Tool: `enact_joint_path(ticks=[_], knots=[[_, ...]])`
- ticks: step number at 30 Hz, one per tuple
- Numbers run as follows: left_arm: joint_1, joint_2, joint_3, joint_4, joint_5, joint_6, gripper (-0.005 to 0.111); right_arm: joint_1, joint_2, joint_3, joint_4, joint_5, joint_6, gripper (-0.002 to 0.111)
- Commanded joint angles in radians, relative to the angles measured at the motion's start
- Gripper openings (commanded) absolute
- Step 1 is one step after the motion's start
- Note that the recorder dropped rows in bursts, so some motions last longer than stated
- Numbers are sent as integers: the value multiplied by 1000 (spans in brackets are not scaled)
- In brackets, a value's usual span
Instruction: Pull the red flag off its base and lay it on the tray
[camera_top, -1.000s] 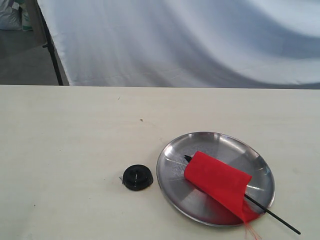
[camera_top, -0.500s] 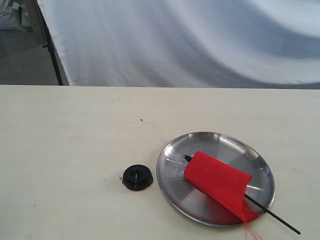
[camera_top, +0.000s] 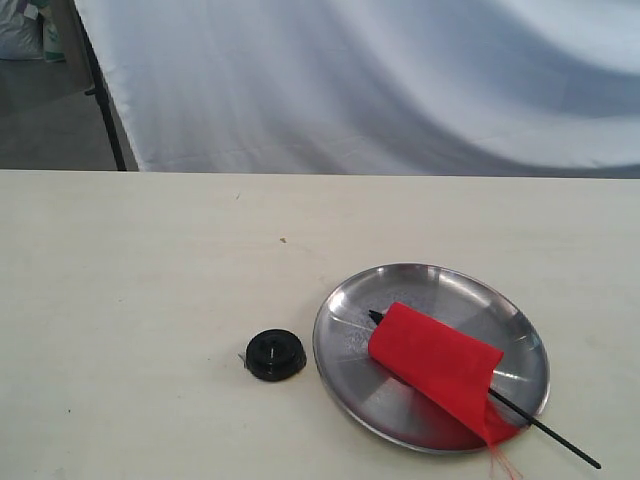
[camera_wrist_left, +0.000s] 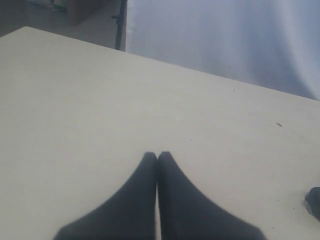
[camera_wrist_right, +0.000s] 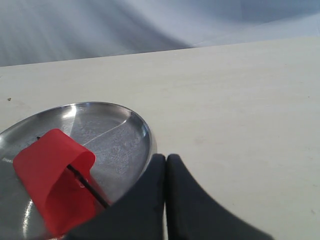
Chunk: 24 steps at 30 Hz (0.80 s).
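Altogether one flag (camera_top: 435, 366), one base (camera_top: 275, 354), one tray (camera_top: 346, 350)

The tray (camera_top: 450, 283) is polished stainless steel, bright and mirror-like, with a duller, faintly scuffed floor. The red flag (camera_top: 435, 362) is soft matt cloth, fraying into loose threads at one corner, on a thin, smooth black stick. The base (camera_top: 275, 354) looks like black plastic with a slight sheen. The table (camera_top: 150, 280) is pale cream, smooth and matt, marked by a few small specks. The backdrop (camera_top: 380, 80) is white fabric in soft folds. The left gripper (camera_wrist_left: 157, 156) and right gripper (camera_wrist_right: 166, 157) look matt black, without gloss.
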Motion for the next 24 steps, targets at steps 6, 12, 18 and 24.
enact_joint_path(ticks=[6,12,18,24], knots=[[2,-4,4,2,-8,11,0,-2,4,-1,-4,-11,-2,0],[2,-4,4,142,-8,55,0,-2,4,-1,-4,-11,-2,0],[2,-4,4,142,-8,55,0,-2,4,-1,-4,-11,-2,0],[2,-4,4,150,-6,55,0,-2,4,-1,-4,-11,-2,0]])
